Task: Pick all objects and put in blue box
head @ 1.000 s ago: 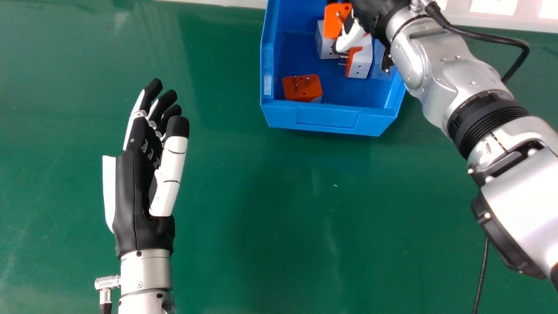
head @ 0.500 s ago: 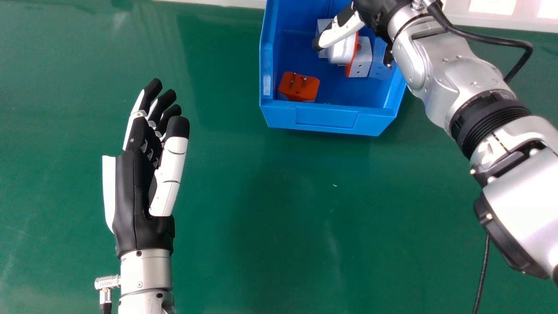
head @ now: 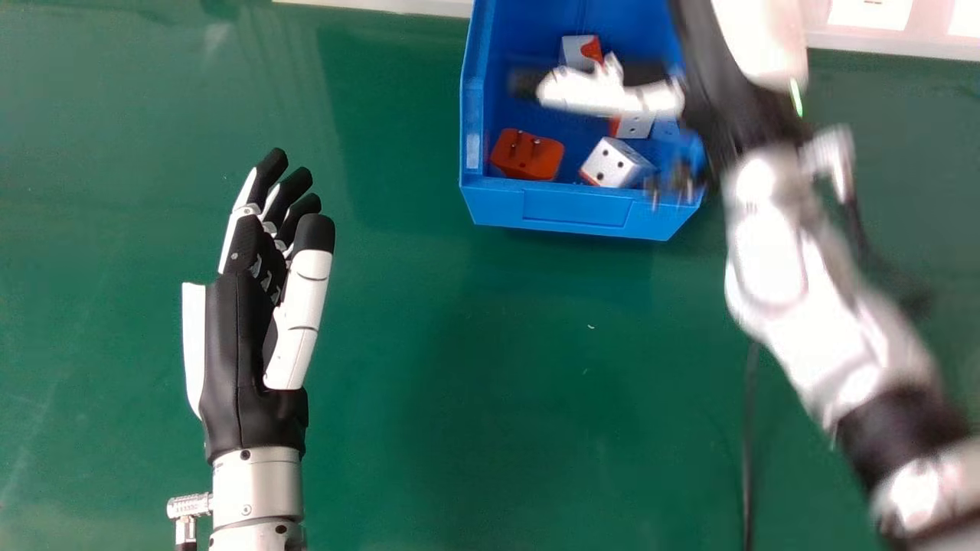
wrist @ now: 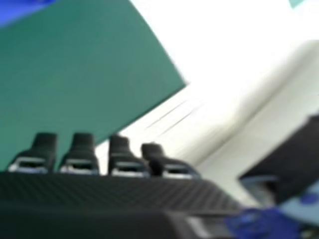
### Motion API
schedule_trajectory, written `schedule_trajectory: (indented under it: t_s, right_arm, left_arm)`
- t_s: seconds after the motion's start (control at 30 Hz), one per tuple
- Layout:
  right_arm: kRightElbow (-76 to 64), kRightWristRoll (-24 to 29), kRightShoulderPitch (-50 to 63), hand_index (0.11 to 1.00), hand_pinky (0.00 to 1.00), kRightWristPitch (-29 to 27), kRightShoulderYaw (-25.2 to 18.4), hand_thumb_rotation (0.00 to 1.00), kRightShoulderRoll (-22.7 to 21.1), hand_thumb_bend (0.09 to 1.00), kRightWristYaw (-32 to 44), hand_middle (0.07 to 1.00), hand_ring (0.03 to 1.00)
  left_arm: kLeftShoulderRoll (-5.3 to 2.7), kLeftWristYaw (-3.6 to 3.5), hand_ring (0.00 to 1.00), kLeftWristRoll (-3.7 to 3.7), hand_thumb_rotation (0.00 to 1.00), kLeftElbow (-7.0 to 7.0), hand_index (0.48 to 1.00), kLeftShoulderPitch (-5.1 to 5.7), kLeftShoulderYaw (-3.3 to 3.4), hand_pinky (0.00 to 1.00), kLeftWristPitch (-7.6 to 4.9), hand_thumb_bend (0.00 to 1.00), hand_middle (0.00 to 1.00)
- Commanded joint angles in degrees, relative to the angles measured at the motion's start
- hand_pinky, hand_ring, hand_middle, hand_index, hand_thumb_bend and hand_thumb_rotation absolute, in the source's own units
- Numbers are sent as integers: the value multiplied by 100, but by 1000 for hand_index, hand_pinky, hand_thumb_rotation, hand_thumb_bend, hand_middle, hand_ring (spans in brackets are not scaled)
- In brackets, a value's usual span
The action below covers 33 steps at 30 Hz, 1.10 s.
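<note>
Orange adapter [head: 528, 159], pins upward, sits in the box [head: 570, 211], toward its near left corner. Just to the right of it we find a white adapter [head: 612, 163], tilted, its holes showing and a bit of orange low on it. Deeper in the box is a far adapter [head: 578, 52], white with an orange part; the right robot hand [head: 589, 93] hides some of it. Another adapter [head: 634, 126], white with an orange edge, pokes out below that hand, and we cannot make out the rest.

The right robot hand is over the box, badly blurred in the head view, and its forearm smears away toward the right edge. In the right hand view, its fingers [wrist: 119, 149] stand up loosely, apart from the thumb [wrist: 286, 164]; we call it released and see nothing held.

The far end of the box is cut off by the head view's upper edge, and its right wall is partly behind the right arm. The left robot hand [head: 237, 329] is above the counter [head: 459, 398], to the left of the box, relaxed and holding nothing. On the right, we can follow a dark cable [head: 749, 451] until the blurred arm covers it.
</note>
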Motion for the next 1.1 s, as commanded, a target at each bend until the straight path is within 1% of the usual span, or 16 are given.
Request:
schedule_trajectory:
  t_s: [0.0,0.1,0.13,0.17,0.27,0.33,0.37,0.43,0.47,0.5,0.53,0.57,0.67,0.77,0.9,1.07]
  right_arm:
    - [-564,808,1031,979,969,-423,-49,705,481,973,414,978,976]
    - [-1096,1672,2223,979,969,-329,108,705,936,973,1152,978,976]
    - [-1268,1870,2573,984,959,-325,158,752,1053,951,1331,983,981]
    - [-1387,1967,2827,984,959,-357,192,752,1150,951,1463,983,981]
    - [-1533,1817,3124,984,959,-608,210,752,1247,951,1702,983,981]
    - [-1512,1603,3099,984,959,-755,159,752,1224,951,1751,983,981]
    - [-1491,1522,3070,986,930,-793,128,802,1230,929,1761,972,970]
    - [-1471,1389,3039,986,930,-820,66,802,1266,929,1759,972,970]
    - [-1462,1341,3034,989,913,-828,38,842,1285,905,1756,976,970]
    - [-1456,1319,3031,989,913,-820,21,842,1304,905,1768,976,970]
    - [-1466,1323,3045,989,913,-808,12,842,1320,905,1801,976,970]
    - [-1483,1341,3068,991,903,-797,5,873,1337,885,1847,981,972]
    - [-1513,1356,3117,991,903,-783,-25,873,1382,885,1943,981,972]
    - [-1575,1285,3152,995,894,-742,-53,919,1389,853,1998,988,979]
    - [-1617,1216,3176,996,893,-701,-93,936,1397,840,2029,990,981]
    - [-1672,1160,3208,998,891,-662,-98,959,1415,821,2051,994,987]
  left_arm:
    - [-87,0,857,-8,781,-126,893,26,-69,815,-104,750,879]
    - [-54,-49,857,-72,781,-88,893,23,-64,815,-108,750,879]
    - [-49,-64,858,-85,781,-102,893,38,-67,816,-105,750,879]
    - [-45,-77,858,-99,781,-120,893,51,-70,816,-97,750,879]
    - [-42,-93,858,-135,781,-129,893,46,-82,816,-71,750,879]
    - [-60,-92,858,-142,781,-143,893,48,-108,816,-61,750,879]
    - [-65,-91,858,-142,780,-156,893,55,-119,815,-56,744,879]
    - [-65,-93,858,-159,780,-189,893,73,-123,815,-39,744,879]
    - [-62,-95,857,-170,779,-200,893,80,-120,814,-34,738,878]
    - [-56,-95,857,-177,779,-204,893,90,-114,814,-38,738,878]
    - [-51,-89,857,-173,779,-208,893,104,-111,814,-46,738,878]
    - [-46,-79,857,-166,778,-205,893,112,-109,814,-55,735,878]
    - [-42,-60,857,-148,778,-184,893,126,-108,814,-83,735,878]
    - [-55,-33,857,-111,777,-158,893,126,-118,814,-97,732,877]
    - [-52,-45,857,-136,777,-168,892,141,-119,814,-85,731,877]
    - [-53,-48,857,-141,777,-203,892,169,-127,814,-70,730,877]
